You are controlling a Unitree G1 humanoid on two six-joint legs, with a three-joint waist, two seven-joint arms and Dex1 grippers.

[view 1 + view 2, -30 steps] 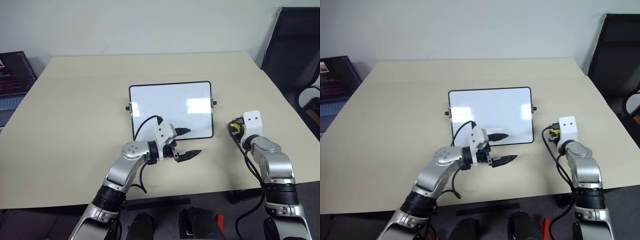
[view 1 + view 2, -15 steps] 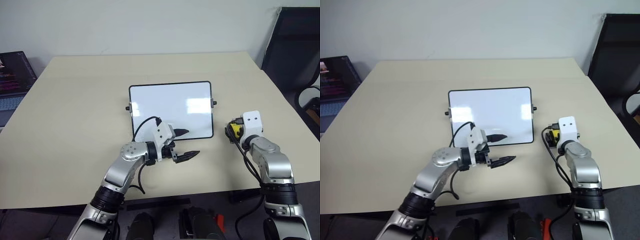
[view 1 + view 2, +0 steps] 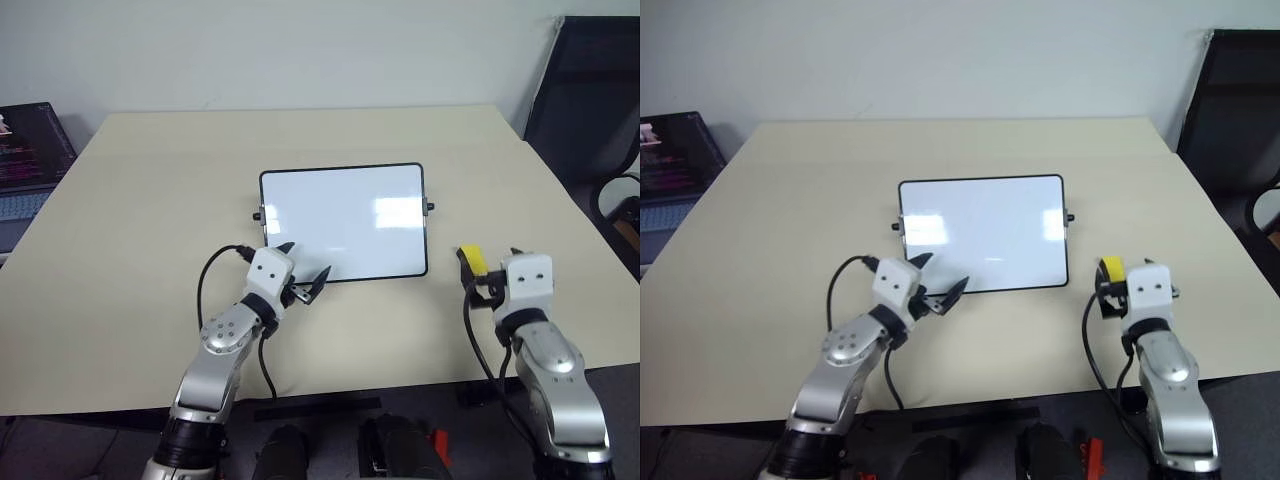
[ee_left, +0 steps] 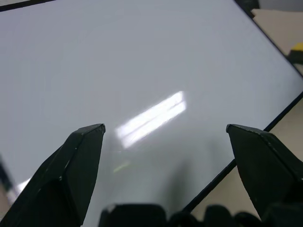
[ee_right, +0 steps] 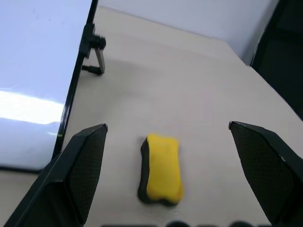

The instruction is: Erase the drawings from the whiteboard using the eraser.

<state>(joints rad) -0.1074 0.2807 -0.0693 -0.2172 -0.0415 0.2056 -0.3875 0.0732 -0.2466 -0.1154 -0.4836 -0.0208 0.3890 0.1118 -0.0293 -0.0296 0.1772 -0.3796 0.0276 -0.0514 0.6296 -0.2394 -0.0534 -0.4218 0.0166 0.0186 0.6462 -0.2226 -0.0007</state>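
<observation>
The whiteboard (image 3: 343,222) stands propped up in the middle of the table, and its glossy white face shows no drawings. Just right of its lower right corner lies the yellow eraser (image 3: 471,260) on the tabletop, dark side down. My right gripper (image 5: 168,126) stands open a little behind the eraser (image 5: 162,168), its two fingers wide on either side and touching nothing. At the board's lower left corner my left gripper (image 3: 307,260) is open too, pointing across the board (image 4: 142,71) with nothing between its fingers.
The beige table (image 3: 150,200) has wide bare room on all sides of the board. A dark laptop (image 3: 25,150) sits beyond its left edge. A black chair (image 3: 590,90) stands past the right edge. The near table edge runs just under both arms.
My right gripper has opened, let go of the eraser and drawn back toward me; the eraser now lies on the table. My left gripper swung left along the board's near edge.
</observation>
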